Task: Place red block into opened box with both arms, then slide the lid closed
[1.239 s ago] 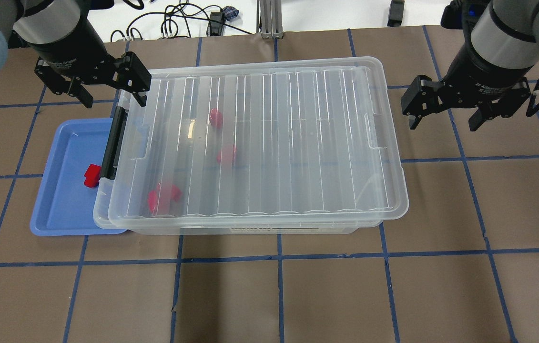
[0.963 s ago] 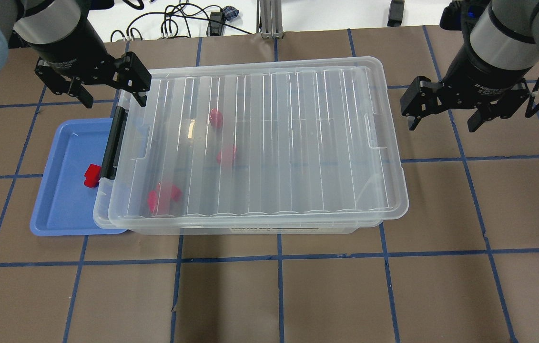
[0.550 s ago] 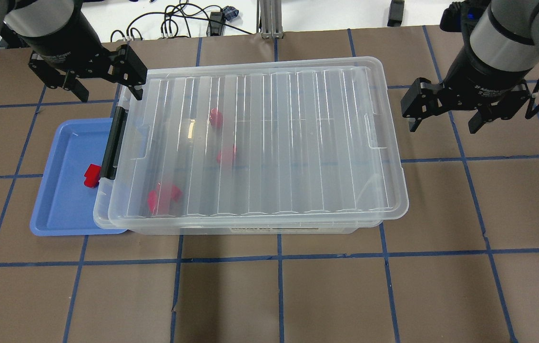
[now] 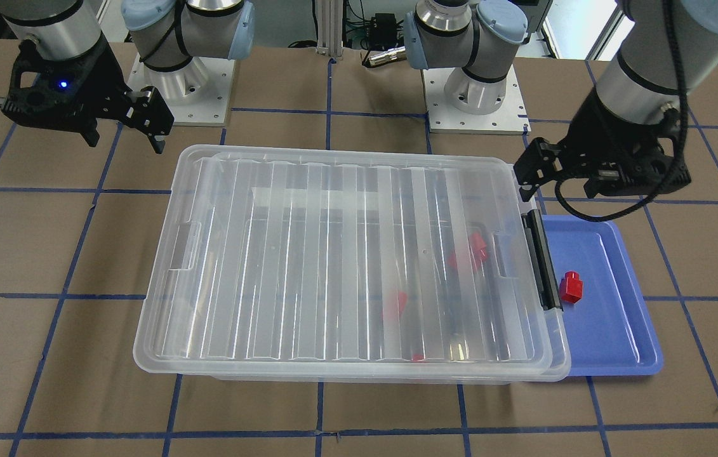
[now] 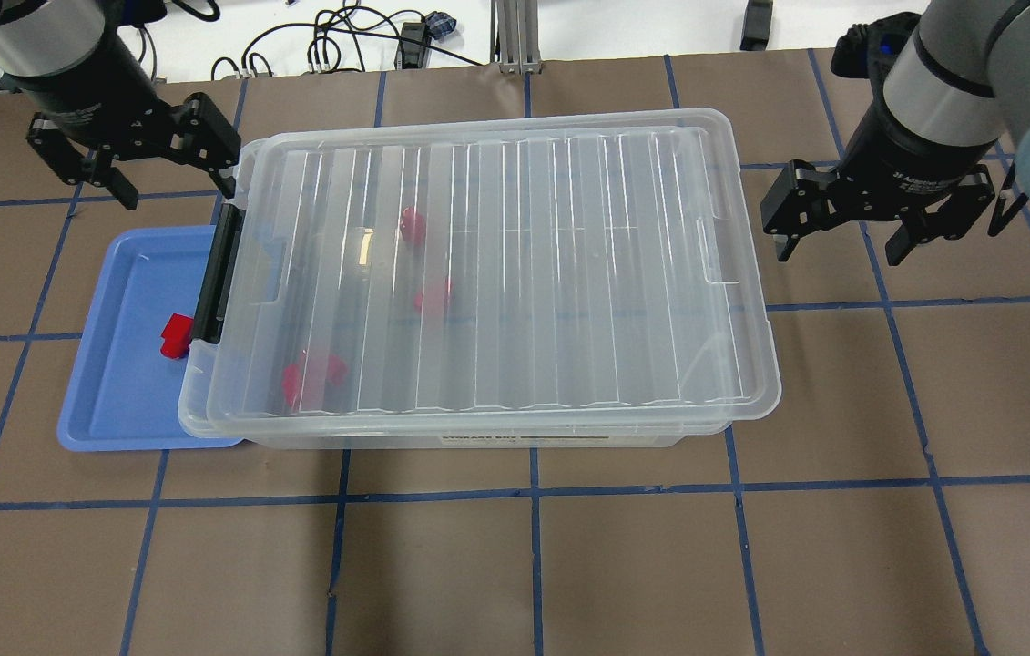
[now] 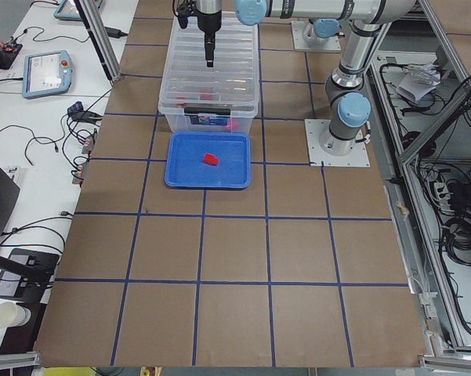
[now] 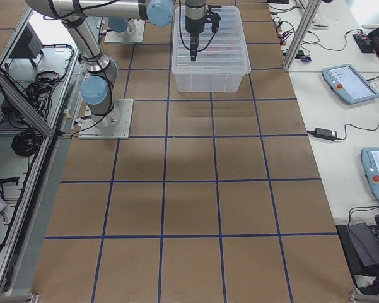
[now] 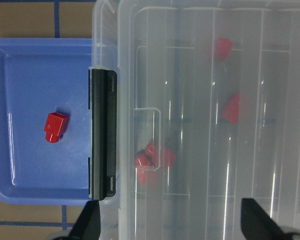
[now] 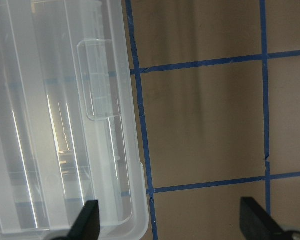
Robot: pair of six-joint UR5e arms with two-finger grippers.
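One red block [image 5: 176,334] [image 4: 570,287] [image 8: 55,126] lies in the blue tray [image 5: 114,383], just outside the box's black latch bar [image 5: 216,273]. The clear box [image 5: 478,439] has its ribbed lid [image 5: 524,273] lying over almost all of it. Only a narrow strip of rim shows at the latch end. Several more red blocks [image 5: 314,375] show blurred through the lid. My left gripper [image 5: 173,178] [image 4: 558,190] [image 8: 172,227] hangs open and empty behind the latch-end corner. Off the box's other short end, my right gripper [image 5: 838,251] [image 4: 124,141] [image 9: 169,222] is open, holding nothing.
Cables [image 5: 341,41] and an aluminium post [image 5: 515,36] sit beyond the table's far edge. The two arm bases [image 4: 171,82] [image 4: 473,89] stand behind the box. Brown table surface with blue tape lines [image 5: 533,565] spreads in front of the box.
My left gripper has moved to the left, away from the box's latch corner. My right gripper has shifted slightly. Both stay open. Box, lid and blocks have not moved.
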